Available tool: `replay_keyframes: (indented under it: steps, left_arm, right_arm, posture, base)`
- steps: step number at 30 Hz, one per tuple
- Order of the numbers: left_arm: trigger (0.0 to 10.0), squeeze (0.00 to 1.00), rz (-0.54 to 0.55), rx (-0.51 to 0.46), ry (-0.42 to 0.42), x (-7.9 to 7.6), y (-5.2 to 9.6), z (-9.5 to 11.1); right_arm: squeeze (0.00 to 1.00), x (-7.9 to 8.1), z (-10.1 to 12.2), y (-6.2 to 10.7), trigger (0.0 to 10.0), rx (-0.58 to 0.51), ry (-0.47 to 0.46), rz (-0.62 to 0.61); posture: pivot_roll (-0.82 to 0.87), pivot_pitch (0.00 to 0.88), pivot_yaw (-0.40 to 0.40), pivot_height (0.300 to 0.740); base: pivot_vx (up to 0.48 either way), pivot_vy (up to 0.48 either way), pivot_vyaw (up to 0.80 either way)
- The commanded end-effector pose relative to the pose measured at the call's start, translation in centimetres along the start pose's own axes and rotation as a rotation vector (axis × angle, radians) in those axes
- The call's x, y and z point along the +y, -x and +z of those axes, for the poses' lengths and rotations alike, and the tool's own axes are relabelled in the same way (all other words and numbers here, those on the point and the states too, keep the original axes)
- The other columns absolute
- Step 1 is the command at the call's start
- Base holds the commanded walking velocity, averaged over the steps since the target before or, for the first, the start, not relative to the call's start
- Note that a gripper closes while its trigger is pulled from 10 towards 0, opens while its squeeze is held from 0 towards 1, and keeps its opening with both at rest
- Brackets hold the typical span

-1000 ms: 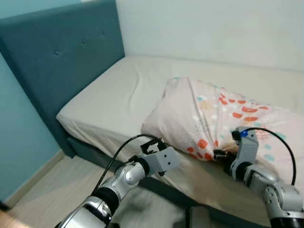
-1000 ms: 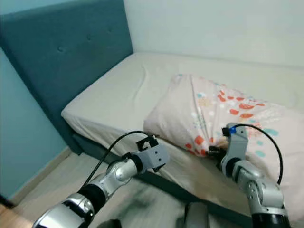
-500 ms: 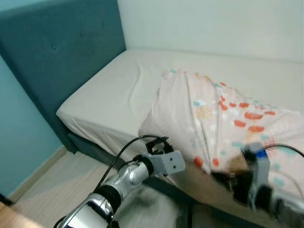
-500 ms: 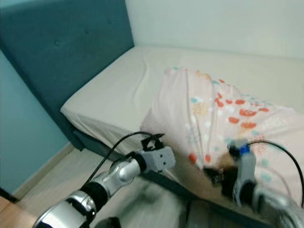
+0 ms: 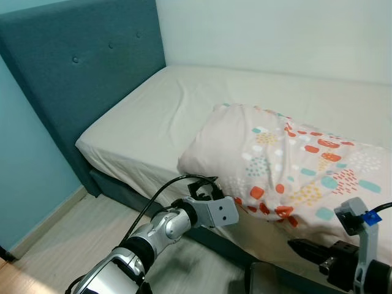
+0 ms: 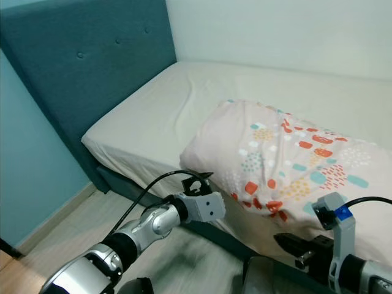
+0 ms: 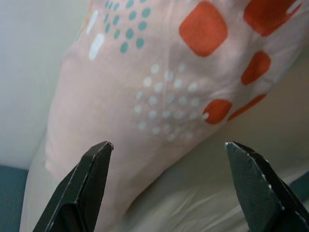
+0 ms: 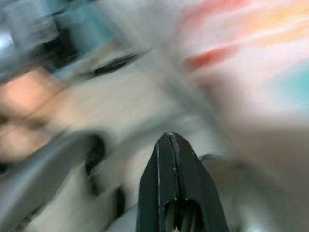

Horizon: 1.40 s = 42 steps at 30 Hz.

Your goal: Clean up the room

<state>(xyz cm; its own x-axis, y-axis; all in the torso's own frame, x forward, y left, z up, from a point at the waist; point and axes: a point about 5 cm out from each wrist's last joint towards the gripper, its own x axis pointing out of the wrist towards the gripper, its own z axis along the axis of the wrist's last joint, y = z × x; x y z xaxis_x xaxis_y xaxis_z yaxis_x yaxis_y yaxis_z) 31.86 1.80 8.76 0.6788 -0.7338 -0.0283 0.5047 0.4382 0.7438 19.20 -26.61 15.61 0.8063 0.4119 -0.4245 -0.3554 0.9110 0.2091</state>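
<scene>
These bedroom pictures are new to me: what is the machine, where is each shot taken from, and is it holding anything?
It is a walking humanoid robot with two silver arms. The two wide pictures come from its head, looking down at a bed with a teal headboard. A patterned pillow lies on the mattress. The two close pictures come from wrist cameras. The left end effector is open just short of the pillow, holding nothing. The right end effector is shut and empty, low beside the bed edge; its picture is blurred.
</scene>
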Motion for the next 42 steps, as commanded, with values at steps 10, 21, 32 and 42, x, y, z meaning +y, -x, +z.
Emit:
replay_keyframes:
  steps: [10,21,32,42]
  left_arm:
    - [10.0,0.0,0.026,0.061,0.017,0.0,1.1,-1.5]
    - [10.0,0.0,0.048,0.264,-0.015,0.1,5.4,-6.2]
    - [10.0,0.0,0.048,0.342,-0.02,-0.6,8.0,-8.1]
    - [10.0,0.0,0.048,0.327,-0.027,-0.5,7.8,-7.9]
  right_arm:
    - [1.0,0.8,-1.5,-5.5,10.0,-0.312,-0.489,-0.184]
    - [1.0,8.6,-0.5,-11.5,10.0,-0.384,-0.942,0.046]
    - [1.0,5.9,-1.3,-14.5,10.0,-0.451,-1.149,-0.217]
    - [1.0,6.5,-3.5,-16.5,10.0,-0.288,-1.219,-0.3]
  posture:
    - [-0.14,0.068,0.111,0.422]
    - [-0.1,0.059,0.095,0.422]
    - [-0.06,0.035,0.077,0.422]
    - [-0.05,0.027,0.074,0.422]
  base:
    - [0.0,0.0,0.0]
    - [0.0,0.0,0.0]
    - [0.0,0.0,0.0]
    - [0.0,0.0,0.0]
